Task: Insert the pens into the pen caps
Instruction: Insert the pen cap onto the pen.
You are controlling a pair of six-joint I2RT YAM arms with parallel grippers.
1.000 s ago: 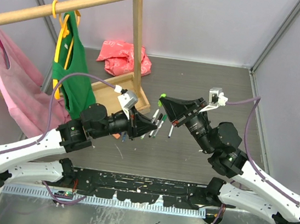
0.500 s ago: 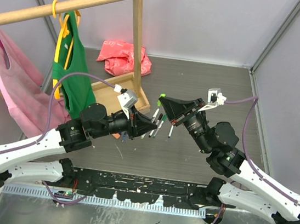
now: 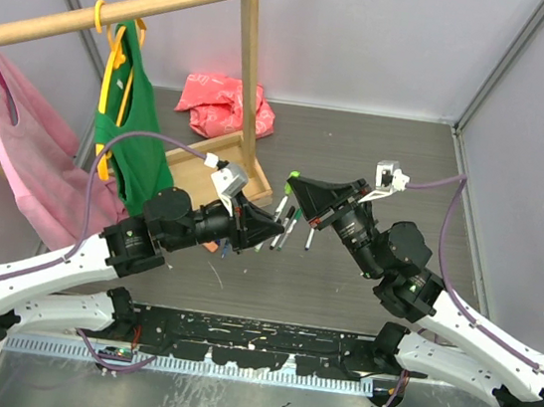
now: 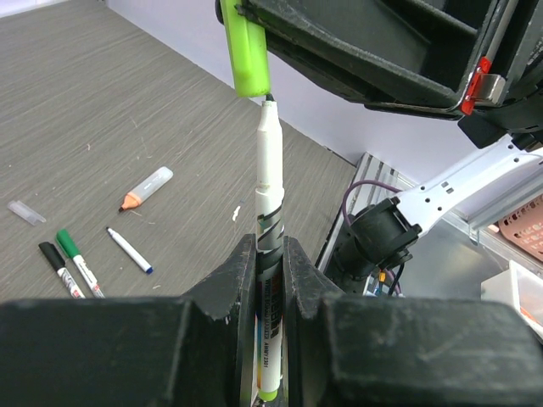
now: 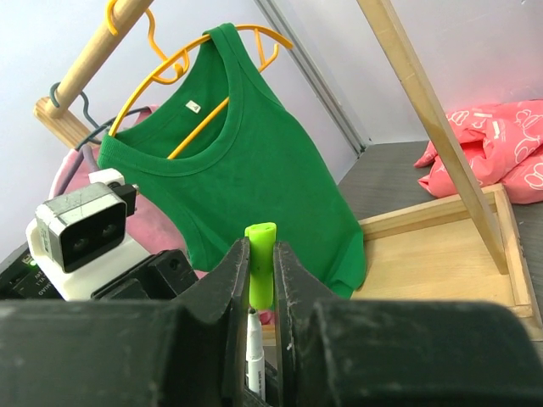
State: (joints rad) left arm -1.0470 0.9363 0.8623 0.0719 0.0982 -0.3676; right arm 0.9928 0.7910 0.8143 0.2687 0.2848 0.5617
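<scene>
The left fingers (image 4: 237, 273) are clamped on the barrel of a white pen (image 4: 270, 182), which stands tip-up; its dark tip sits right at the mouth of a lime-green cap (image 4: 245, 52); that cap is pinched in the closed right fingers (image 5: 235, 273), open end down; the two meet in the air above the bench (image 3: 380, 147), just off the near right corner of the wooden tray (image 3: 206, 170); beside that same corner lie the loose pens (image 4: 78, 263), black, green and blue tipped, with an orange-tipped marker (image 4: 146, 187) among them; behind the tray sits a pink bag (image 3: 225, 102); to the tray's left hangs a green top (image 3: 129, 145) on a yellow hanger (image 3: 104, 91)
</scene>
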